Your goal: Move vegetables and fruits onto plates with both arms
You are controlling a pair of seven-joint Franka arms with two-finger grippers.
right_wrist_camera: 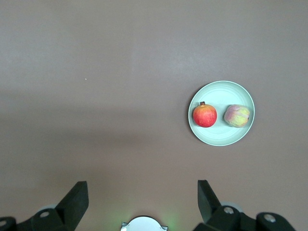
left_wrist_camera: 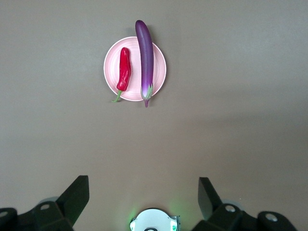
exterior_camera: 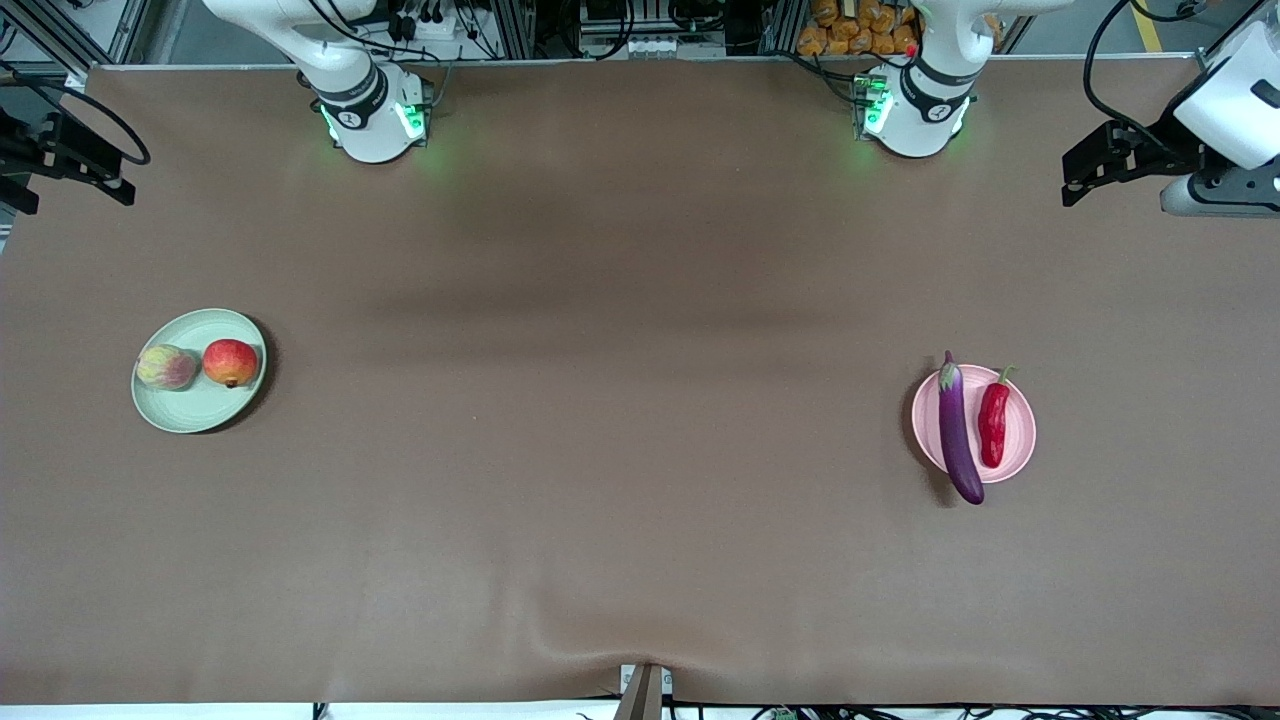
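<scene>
The purple eggplant (exterior_camera: 957, 430) and the red chili pepper (exterior_camera: 993, 425) lie side by side on the pink plate (exterior_camera: 1022, 432) toward the left arm's end of the table. The eggplant's tip overhangs the rim. The red-orange pomegranate (exterior_camera: 230, 362) and the pale peach (exterior_camera: 166, 367) sit on the green plate (exterior_camera: 200, 412) toward the right arm's end. My left gripper (left_wrist_camera: 143, 183) is open and empty, high over the table by its base, looking down on the pink plate (left_wrist_camera: 159, 72), the eggplant (left_wrist_camera: 144, 57) and the chili (left_wrist_camera: 124, 70). My right gripper (right_wrist_camera: 142, 185) is open and empty, high by its base, over the green plate (right_wrist_camera: 219, 135), the pomegranate (right_wrist_camera: 204, 115) and the peach (right_wrist_camera: 237, 116).
A brown cloth (exterior_camera: 620, 400) covers the table. The arms' green-lit bases (exterior_camera: 375, 115) (exterior_camera: 915, 110) stand along its edge farthest from the front camera. Black camera mounts (exterior_camera: 1125, 160) (exterior_camera: 60, 150) overhang both ends. A small bracket (exterior_camera: 643, 690) sits at the front edge.
</scene>
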